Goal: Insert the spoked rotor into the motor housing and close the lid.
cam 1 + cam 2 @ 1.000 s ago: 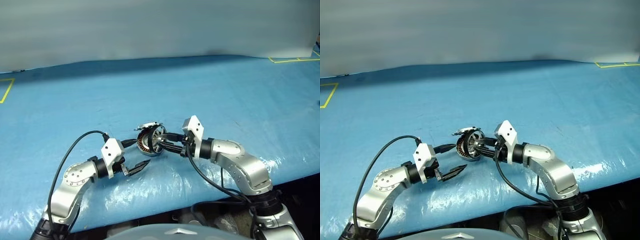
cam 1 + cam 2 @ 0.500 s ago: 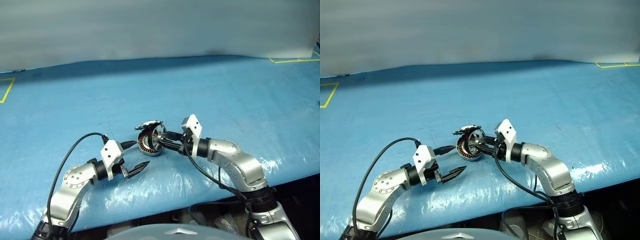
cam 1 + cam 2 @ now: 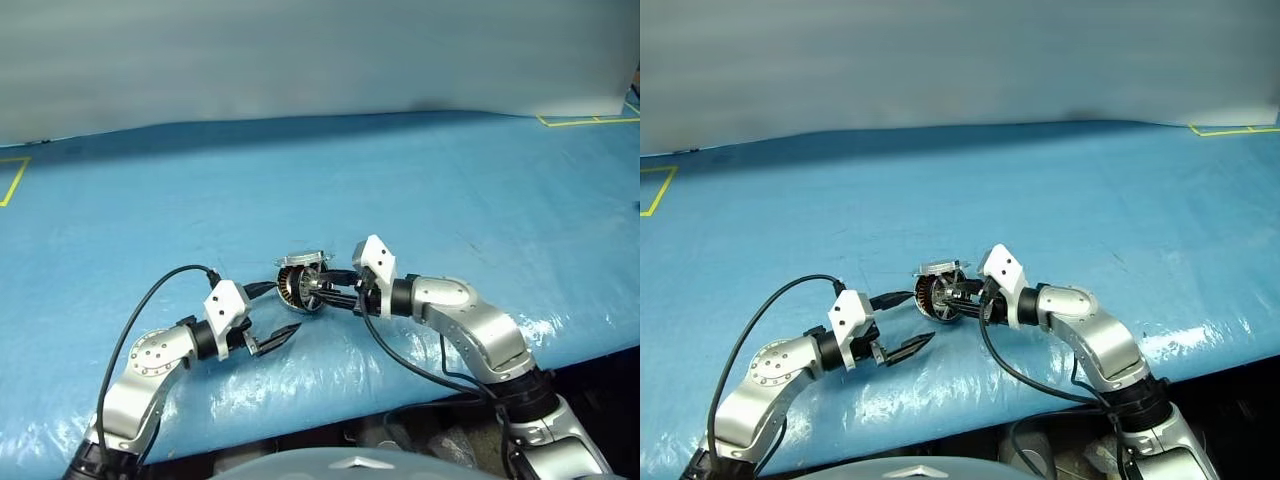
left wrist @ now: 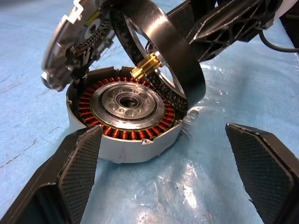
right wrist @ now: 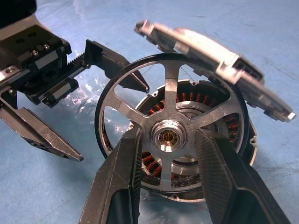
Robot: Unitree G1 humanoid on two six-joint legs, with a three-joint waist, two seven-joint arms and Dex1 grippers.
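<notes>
Rotor: the spoked rotor (image 4: pixel 161 56) stood tilted on edge over the motor housing (image 4: pixel 126 116), its lower rim at the housing's right edge.
Axis: brass shaft aimed obliquely at the centre bore.
Lid: the lid (image 5: pixel 210 56) raised behind.
Right gripper (image 5: pixel 166 154): clamped at the rotor's hub.
Left gripper (image 3: pixel 270 338): wide, empty, near the housing on the blue surface (image 3: pixel 450 190).

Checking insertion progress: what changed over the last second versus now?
The right gripper, shut on the spoked rotor, has tipped it from nearly upright down toward the motor housing; it now leans over the windings, not seated. The lid stays raised, the housing stays put on the blue sheet, and the left gripper stays open beside it.
</notes>
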